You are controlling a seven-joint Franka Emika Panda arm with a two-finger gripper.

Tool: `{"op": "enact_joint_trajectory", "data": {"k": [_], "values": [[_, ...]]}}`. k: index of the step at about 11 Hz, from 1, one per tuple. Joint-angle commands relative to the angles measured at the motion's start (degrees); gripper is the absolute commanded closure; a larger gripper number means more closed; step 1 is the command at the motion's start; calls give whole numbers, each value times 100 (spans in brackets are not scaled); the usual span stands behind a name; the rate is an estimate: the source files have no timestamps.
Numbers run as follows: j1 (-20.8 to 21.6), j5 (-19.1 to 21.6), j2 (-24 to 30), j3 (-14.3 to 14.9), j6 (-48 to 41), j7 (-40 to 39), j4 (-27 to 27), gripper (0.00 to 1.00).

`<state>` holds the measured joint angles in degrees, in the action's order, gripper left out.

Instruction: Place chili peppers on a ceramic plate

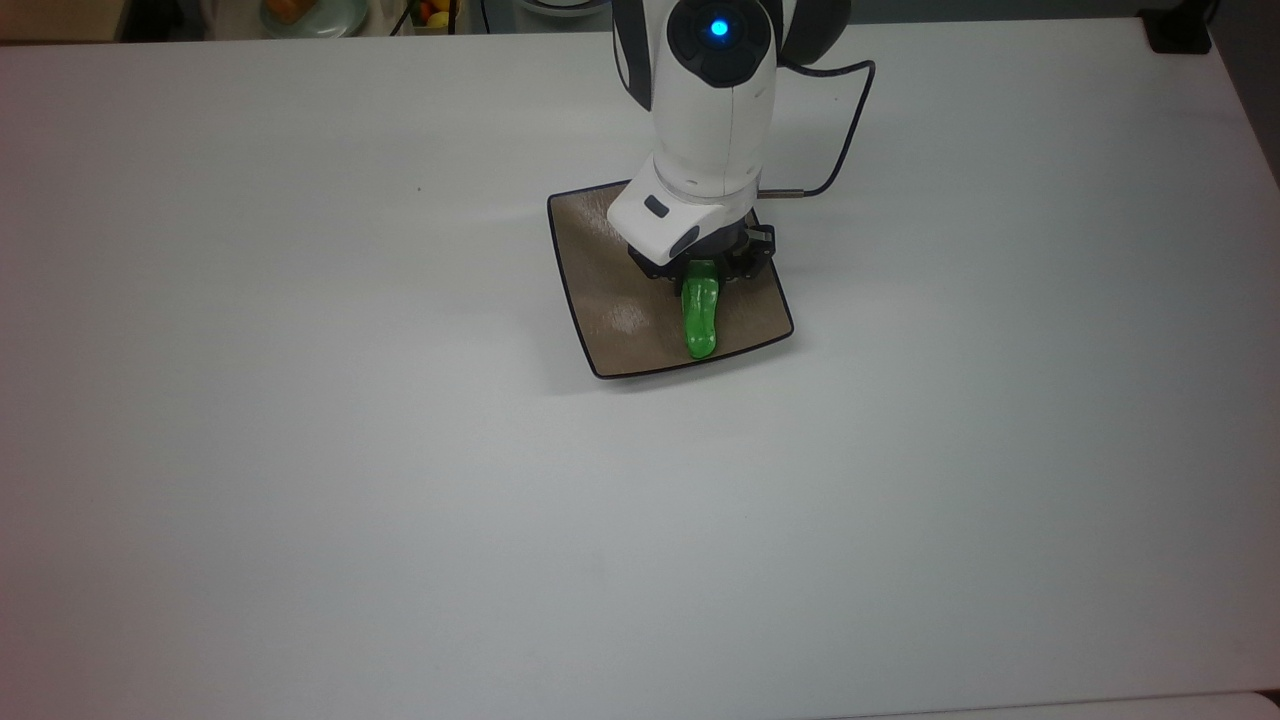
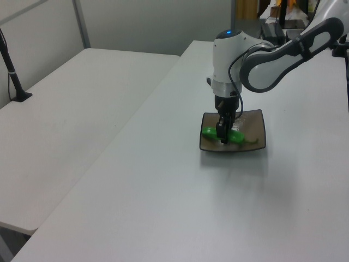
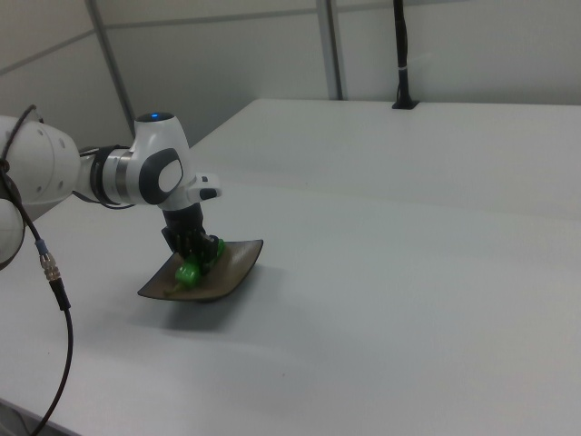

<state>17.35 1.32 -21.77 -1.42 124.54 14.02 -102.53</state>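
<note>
The claw (image 1: 700,272) is pinching the chili pepper (image 1: 699,317) around its middle, with the arm's white wrist (image 1: 712,140) standing almost straight above it. The green pepper lies low over the ceramic plate (image 1: 600,300), its free tip reaching toward the plate edge nearest the bottom of the top view. In the left view the pepper (image 2: 210,132) runs crosswise over the near half of the plate (image 2: 253,120), with the dark fingers (image 2: 223,132) closed around its middle and the thin stem trailing toward the left view's right. Whether the pepper already touches the plate surface I cannot tell. In the right view the plate (image 3: 238,261) appears tipped, its edge toward the right view's right lifted off the white tabletop (image 3: 408,272) while the claw (image 3: 194,254) presses down over the other side, the pepper (image 3: 188,272) showing as a green lump beneath it. A black cable (image 1: 845,140) curves from behind the arm across the tabletop (image 1: 300,450).
</note>
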Motion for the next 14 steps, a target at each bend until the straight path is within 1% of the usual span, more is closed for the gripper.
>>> {"op": "enact_joint_trajectory", "data": {"k": [1, 2, 3, 4, 6, 8, 11, 12, 13, 14], "values": [[14, 106, 59, 37, 88, 57, -127, 51], [5, 106, 68, 37, 88, 66, -127, 36], [-12, 106, 85, 37, 71, 75, -127, 12], [-12, 106, 85, 37, 62, 179, -118, 0], [-3, 106, 146, 37, 53, 268, -92, 0], [-12, 106, 409, 37, -130, 303, 22, 0], [-3, 88, 980, 54, -1042, 601, 443, 0], [-12, 36, 1234, 63, -1376, 881, 532, 0], [-12, 53, 1428, 202, -1675, 1023, 698, 0], [-12, 97, 1569, 282, -2166, 1024, 908, 0]]}}
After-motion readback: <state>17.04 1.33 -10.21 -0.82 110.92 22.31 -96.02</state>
